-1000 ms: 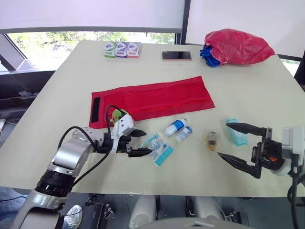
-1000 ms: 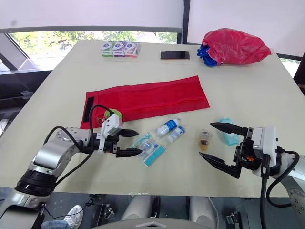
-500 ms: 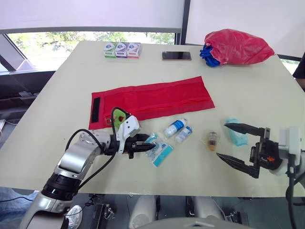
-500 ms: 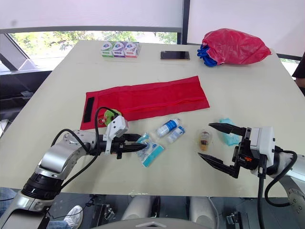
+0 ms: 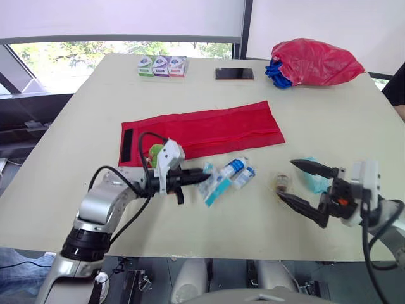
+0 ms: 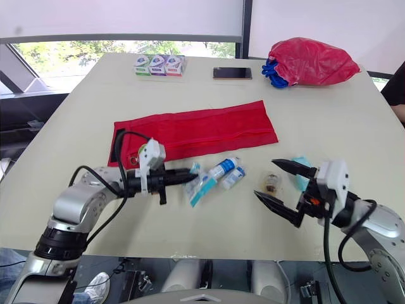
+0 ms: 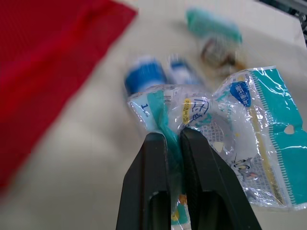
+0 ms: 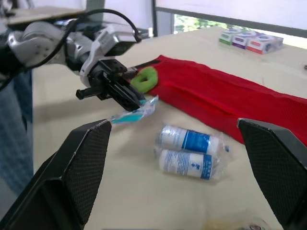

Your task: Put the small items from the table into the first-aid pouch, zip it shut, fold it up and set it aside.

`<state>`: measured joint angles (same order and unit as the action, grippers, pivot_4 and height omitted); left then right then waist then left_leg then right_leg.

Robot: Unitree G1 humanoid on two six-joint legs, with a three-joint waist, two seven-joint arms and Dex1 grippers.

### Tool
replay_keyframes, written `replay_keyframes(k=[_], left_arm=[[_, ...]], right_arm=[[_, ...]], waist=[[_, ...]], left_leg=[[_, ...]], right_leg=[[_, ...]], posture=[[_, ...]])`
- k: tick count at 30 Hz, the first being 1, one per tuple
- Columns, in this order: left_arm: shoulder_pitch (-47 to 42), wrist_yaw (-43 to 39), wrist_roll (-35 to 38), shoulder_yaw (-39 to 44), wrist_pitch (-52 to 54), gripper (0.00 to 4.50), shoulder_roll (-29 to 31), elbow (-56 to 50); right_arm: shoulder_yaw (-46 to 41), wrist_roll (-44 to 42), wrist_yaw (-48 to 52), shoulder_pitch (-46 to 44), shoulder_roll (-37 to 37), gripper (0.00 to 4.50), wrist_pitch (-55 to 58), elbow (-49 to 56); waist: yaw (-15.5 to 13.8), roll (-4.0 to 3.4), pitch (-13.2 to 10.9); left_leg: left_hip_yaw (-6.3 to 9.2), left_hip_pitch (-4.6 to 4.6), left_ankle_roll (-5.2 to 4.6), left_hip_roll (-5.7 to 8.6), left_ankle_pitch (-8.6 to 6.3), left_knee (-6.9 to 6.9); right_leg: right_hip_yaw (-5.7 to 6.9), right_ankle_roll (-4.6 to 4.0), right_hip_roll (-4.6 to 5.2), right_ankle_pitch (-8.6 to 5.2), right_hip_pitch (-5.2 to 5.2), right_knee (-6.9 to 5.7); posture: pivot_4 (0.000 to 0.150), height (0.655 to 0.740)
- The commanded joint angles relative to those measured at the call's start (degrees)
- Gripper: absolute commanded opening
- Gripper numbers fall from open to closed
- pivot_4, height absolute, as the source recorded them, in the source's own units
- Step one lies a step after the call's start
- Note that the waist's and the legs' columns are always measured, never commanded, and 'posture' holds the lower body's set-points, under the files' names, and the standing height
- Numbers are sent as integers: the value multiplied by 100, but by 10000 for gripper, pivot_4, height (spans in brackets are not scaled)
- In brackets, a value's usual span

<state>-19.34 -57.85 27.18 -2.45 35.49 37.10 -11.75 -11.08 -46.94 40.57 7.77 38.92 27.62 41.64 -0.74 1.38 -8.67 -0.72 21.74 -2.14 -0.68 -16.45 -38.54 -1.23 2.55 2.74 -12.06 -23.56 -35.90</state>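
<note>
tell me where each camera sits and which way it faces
Head eyes: on the head, looking forward and down over the table, red pouch and both arms.
Left wrist: along the left claw, shut on the teal packet, toward two white rolls.
Right wrist: through the open right claw, facing the left arm.
Shared: both wrist views show packet and rolls.

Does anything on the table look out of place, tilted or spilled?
Nothing is spilled or damaged. Only the packet is askew: the left gripper pinches its edge, so it hangs tilted beside the two bottles.
</note>
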Motion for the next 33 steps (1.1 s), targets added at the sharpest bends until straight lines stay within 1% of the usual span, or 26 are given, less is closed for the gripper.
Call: replay_keyframes(k=[1,3,4,6,10,13,16,19,20,23,24,27,28,29,31,32,33], left_arm=[[-257,-82,-139,-35,-506,214,18,-276],[-424,-161,-191,-121,-697,214,10,-323],[-536,-246,-217,-185,-803,214,8,-349],[-712,-489,-330,-364,-1028,214,78,-384],[-986,-865,-656,-706,-1569,214,181,-275],[-1159,-998,-732,-856,-1757,214,111,-242],[-1322,-1020,-868,-992,-1947,214,7,-177],[-1455,-983,-965,-1052,-2053,214,-120,-86],[-1479,-977,-1014,-1066,-2101,214,-143,-51],[-1521,-925,-1054,-1080,-2125,0,-203,14],[-1530,-921,-1058,-1079,-2125,0,-219,28],[-1536,-926,-1044,-1086,-2117,0,-258,25],[-1533,-929,-1041,-1084,-2116,0,-262,27],[-1524,-936,-1045,-1082,-2124,0,-260,29],[-1502,-941,-1042,-1060,-2126,0,-242,51],[-1495,-942,-1042,-1050,-2130,0,-233,62],[-1488,-940,-1039,-1037,-2128,0,-224,71]], right_arm=[[87,-700,-723,-345,123,45000,773,384],[176,-1071,-931,-602,261,45000,1182,394],[241,-1405,-1163,-808,397,45000,1542,349],[422,-2189,-1680,-1313,628,45000,2239,167],[771,-3758,-2717,-2145,842,45000,2889,-303],[1114,-4565,-3510,-2712,739,45000,2979,-736],[1473,-5212,-4257,-3100,644,45000,2993,-1074],[1742,-5671,-4896,-3370,542,45000,2894,-1274],[1791,-5766,-5035,-3430,519,45000,2863,-1315],[1885,-5892,-5344,-3558,482,37243,2805,-1392],[1906,-5935,-5421,-3588,472,33729,2788,-1411],[1926,-6011,-5591,-3670,404,18983,2731,-1471],[1923,-6020,-5617,-3681,393,16336,2721,-1485],[1913,-6018,-5626,-3679,397,10762,2724,-1493],[1872,-5951,-5596,-3635,441,2785,2767,-1508],[1855,-5921,-5578,-3615,463,1172,2786,-1513],[1846,-5887,-5562,-3599,485,1171,2806,-1515]], waist=[[1,0,0],[1,0,-1],[1,1,-1],[4,3,-2],[7,6,-6],[7,8,-7],[2,11,-9],[3,14,-10],[3,14,-10],[12,14,-10],[12,14,-10],[15,14,-10],[15,14,-10],[14,14,-10],[13,14,-10],[14,14,-10],[14,14,-10]], left_leg=[[0,1,0,1,0,1],[-1,3,0,3,0,1],[-1,3,0,6,0,1],[0,5,-1,7,0,1],[0,4,-1,7,0,1],[3,9,-1,6,0,2],[1,13,-4,7,-2,1],[7,19,-8,8,-4,1],[7,20,-9,9,-5,1],[6,21,-12,9,-6,1],[7,21,-12,8,-6,1],[8,20,-12,7,-6,0],[7,20,-12,7,-6,0],[9,21,-12,7,-6,0],[8,21,-12,7,-6,0],[8,21,-13,7,-6,1],[9,22,-13,7,-7,1]], right_leg=[[0,-1,0,0,0,1],[-2,-2,1,1,0,2],[-3,-3,2,1,-1,2],[-4,-3,3,1,-1,4],[-3,-4,1,1,-1,3],[-2,-5,1,1,-2,4],[-4,-4,2,1,-3,7],[-1,0,2,3,-4,10],[-2,18,2,13,-4,10],[-2,20,2,14,-4,12],[-2,20,2,14,-5,12],[-1,21,1,14,-5,11],[-2,21,1,14,-5,11],[-1,21,1,14,-5,11],[0,21,2,14,-5,11],[-1,21,1,14,-5,12],[0,21,2,14,-5,12]], posture=[[1500,7400],[1500,7400],[1500,7400],[1500,7400],[1500,7400],[1500,7400],[1500,7400],[1500,7400],[1500,7400],[1500,7400],[1500,7400],[1500,7400],[1500,7400],[1500,7400],[1500,7400],[1500,7400],[1500,7400]])
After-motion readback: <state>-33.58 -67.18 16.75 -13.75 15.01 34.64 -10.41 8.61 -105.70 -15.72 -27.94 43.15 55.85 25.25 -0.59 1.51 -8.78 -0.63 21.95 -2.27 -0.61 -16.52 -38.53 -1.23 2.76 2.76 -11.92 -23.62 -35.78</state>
